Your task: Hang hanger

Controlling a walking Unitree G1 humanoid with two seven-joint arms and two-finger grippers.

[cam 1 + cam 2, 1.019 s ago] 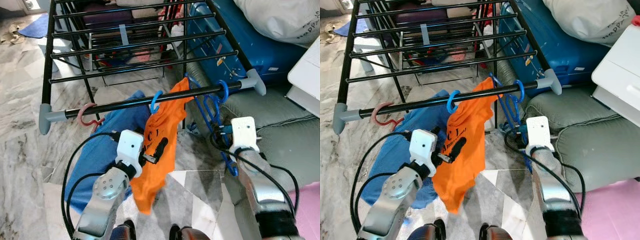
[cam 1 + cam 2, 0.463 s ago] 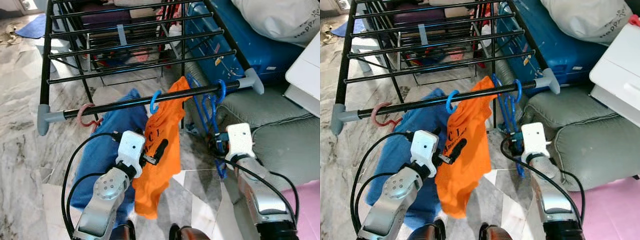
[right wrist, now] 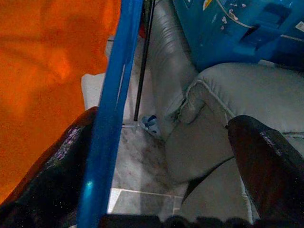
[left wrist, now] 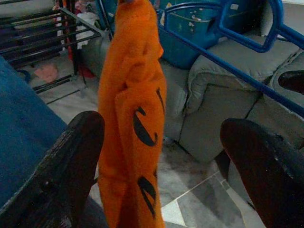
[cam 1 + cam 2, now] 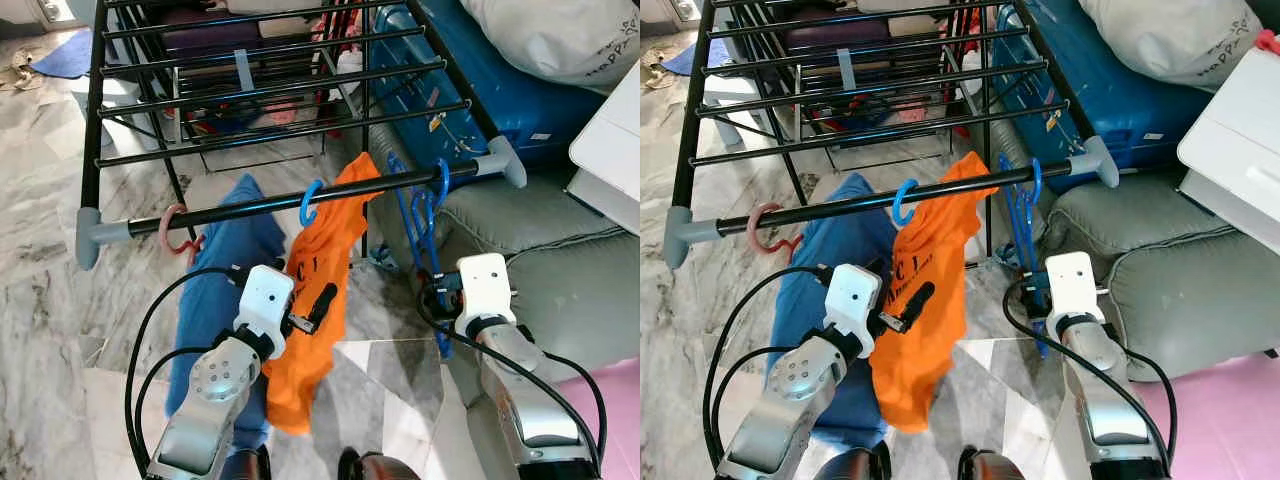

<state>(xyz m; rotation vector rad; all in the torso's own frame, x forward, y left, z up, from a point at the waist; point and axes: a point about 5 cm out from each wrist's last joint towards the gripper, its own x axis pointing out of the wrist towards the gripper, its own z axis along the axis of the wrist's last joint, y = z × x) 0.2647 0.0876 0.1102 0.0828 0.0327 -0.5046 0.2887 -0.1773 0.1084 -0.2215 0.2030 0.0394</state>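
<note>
On the far left of the black front rail (image 5: 300, 201) of the drying rack (image 5: 95, 130) hangs a pink hook (image 5: 176, 232), and beside it a blue cloth (image 5: 215, 290) hangs down toward the marble floor (image 5: 40, 300). The left claw (image 5: 318, 305) is below the rail, just beside the orange shirt (image 5: 320, 290). In the left wrist view its two fingers (image 4: 61, 175) stand wide apart and hold nothing; the shirt hangs between them, a little farther away. The shirt hangs from a light blue hook (image 5: 310, 203) at the middle of the rail. More to the right, the blue hanger (image 5: 425, 225) is on the rail by its hook, near the grey end cap (image 5: 505, 160). Its body hangs down to the right claw (image 5: 1038, 298), which is directly below it. In the right wrist view the fingers (image 3: 266, 166) are open wide, and one blue bar of the hanger passes just against the one finger, but the claw does not grip it. Behind are a grey cushion (image 5: 530, 220) and a blue suitcase (image 5: 470, 70).
</note>
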